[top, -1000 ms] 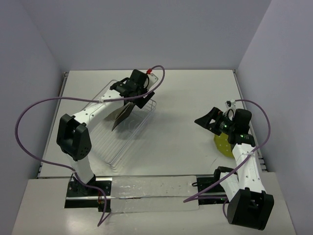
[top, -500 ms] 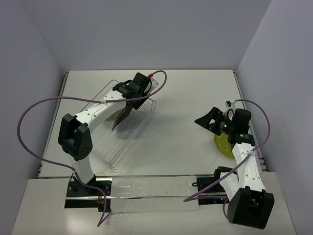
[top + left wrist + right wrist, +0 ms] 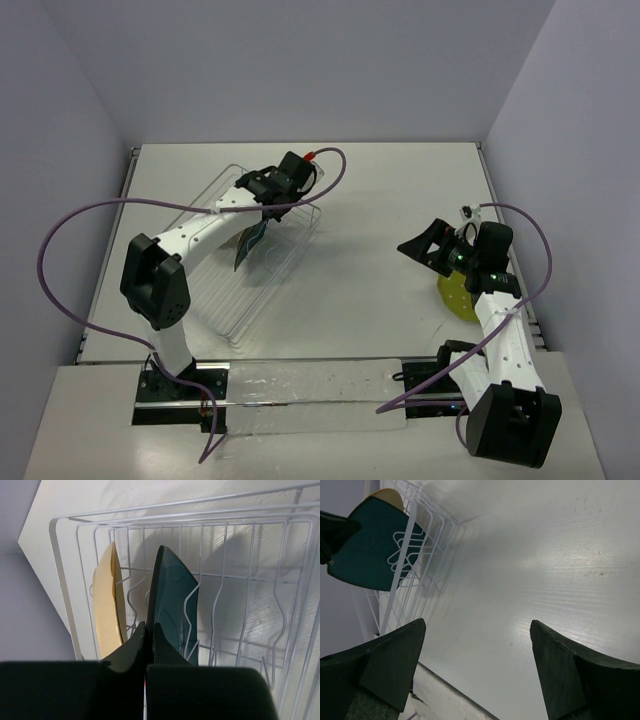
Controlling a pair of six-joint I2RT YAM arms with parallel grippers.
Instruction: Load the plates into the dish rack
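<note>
left gripper (image 3: 148, 628) had lowered the teal plate (image 3: 170, 595) into the rack (image 3: 230, 305) at ten o'clock, clamped on its rim — released unseated, it could topple onto the cream plate (image 3: 106, 605); right gripper (image 3: 477, 627) gaped apart.

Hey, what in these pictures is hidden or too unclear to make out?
- Yellow-green round plate: in the top view it is mostly covered by the right arm, and it is absent from the right wrist view.
- Cream round plate: the left wrist view shows it edge-on, so its print is unseen.
- Dark teal rounded-square plate: its lower edge sits behind the left fingers, so its seating in the wire dish rack is unclear.
</note>
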